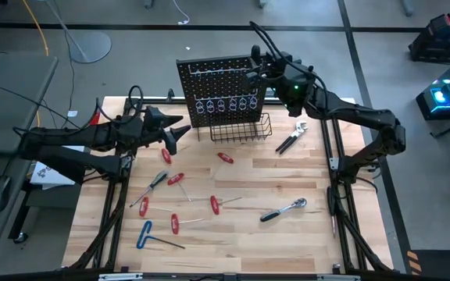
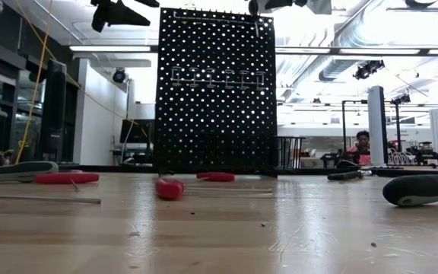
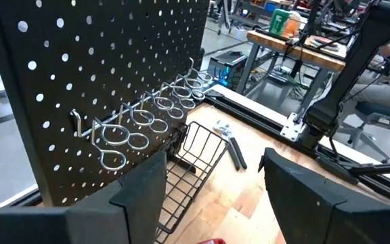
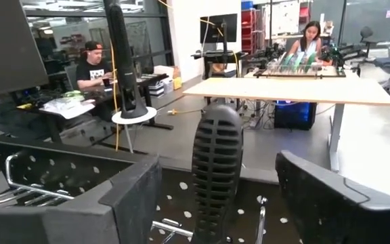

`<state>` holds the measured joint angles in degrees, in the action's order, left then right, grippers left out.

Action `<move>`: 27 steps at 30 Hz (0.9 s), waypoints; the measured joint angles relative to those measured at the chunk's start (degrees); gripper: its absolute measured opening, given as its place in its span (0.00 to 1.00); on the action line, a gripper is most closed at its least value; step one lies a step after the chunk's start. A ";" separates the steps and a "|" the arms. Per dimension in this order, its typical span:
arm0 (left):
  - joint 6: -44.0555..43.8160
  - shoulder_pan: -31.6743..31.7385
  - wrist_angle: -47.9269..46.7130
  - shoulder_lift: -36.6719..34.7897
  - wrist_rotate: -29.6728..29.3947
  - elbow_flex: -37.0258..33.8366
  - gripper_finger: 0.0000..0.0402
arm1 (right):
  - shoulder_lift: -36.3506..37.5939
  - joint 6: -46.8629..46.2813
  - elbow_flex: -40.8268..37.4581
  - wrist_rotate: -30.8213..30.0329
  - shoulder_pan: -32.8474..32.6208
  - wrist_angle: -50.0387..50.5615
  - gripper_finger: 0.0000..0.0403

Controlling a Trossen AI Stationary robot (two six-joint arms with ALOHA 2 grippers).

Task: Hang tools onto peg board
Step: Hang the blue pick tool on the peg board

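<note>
Left gripper (image 3: 212,196) fills the foreground, its two dark blocky fingers (image 3: 141,193) spread wide apart with nothing between them. Beyond them stands the upright black perforated peg board (image 3: 107,74), seen at an angle. A row of silver wire ring hooks (image 3: 147,118) runs along its face, all of them bare. At the board's base sits a black wire basket (image 3: 195,163), its grid front facing the gripper. On the pale wooden table (image 3: 263,146) just past the basket lies a pair of black-handled pliers (image 3: 230,144). The other dark robot arm (image 3: 347,74) rises beside the table's edge. Cluttered workbenches show in the background, blurred.
</note>
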<state>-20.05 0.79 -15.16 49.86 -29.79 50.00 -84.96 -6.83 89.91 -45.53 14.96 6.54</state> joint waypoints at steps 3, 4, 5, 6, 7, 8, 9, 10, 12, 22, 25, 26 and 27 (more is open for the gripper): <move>0.45 0.00 -0.68 -0.95 0.60 0.33 0.57 | 1.33 0.87 0.00 -0.97 -0.02 0.07 0.69; 0.65 0.00 -1.34 -1.18 1.15 0.92 0.57 | 1.99 1.15 0.00 -1.11 -0.02 0.09 0.69; 1.27 0.01 -2.34 -1.34 1.95 1.76 0.57 | 2.53 1.57 0.00 -1.37 -0.02 -0.05 0.69; 2.09 0.01 -4.01 -1.40 2.82 2.85 0.57 | 3.25 2.14 0.00 -1.59 -0.02 -0.10 0.69; 2.70 -0.01 -5.95 -1.40 3.62 4.16 0.57 | 3.91 2.82 0.00 -2.15 -0.02 -0.09 0.69; 2.77 -0.01 -8.05 -1.20 4.46 5.50 0.57 | 4.59 3.33 0.00 -2.49 -0.02 -0.22 0.69; 2.60 -0.01 -10.12 -0.78 5.38 6.83 0.57 | 5.31 3.79 0.00 -2.52 -0.01 -0.18 0.69; 2.27 -0.06 -12.58 -0.24 6.73 8.23 0.57 | 5.99 3.87 0.00 -2.54 -0.01 -0.07 0.69; 1.02 -0.24 -17.70 1.39 10.81 10.66 0.57 | 7.24 3.87 0.00 -2.53 -0.09 -0.02 0.69; -12.06 -20.67 -44.56 20.91 37.58 10.97 0.57 | 10.79 4.44 0.02 -2.45 -2.89 0.44 0.69; -14.67 -30.83 -46.69 26.50 38.80 9.47 0.57 | 10.83 4.45 0.02 -2.41 -3.67 1.88 0.69; -15.97 -34.18 -46.10 27.82 38.68 8.73 0.57 | 10.87 4.33 0.02 -2.40 -3.90 2.56 0.69; -17.47 -37.24 -44.53 28.98 38.39 7.95 0.57 | 10.87 4.34 0.02 -2.36 -4.06 3.14 0.69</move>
<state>-37.52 -36.45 -59.68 78.84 8.60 57.95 -74.08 -2.49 89.93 -47.89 10.90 9.68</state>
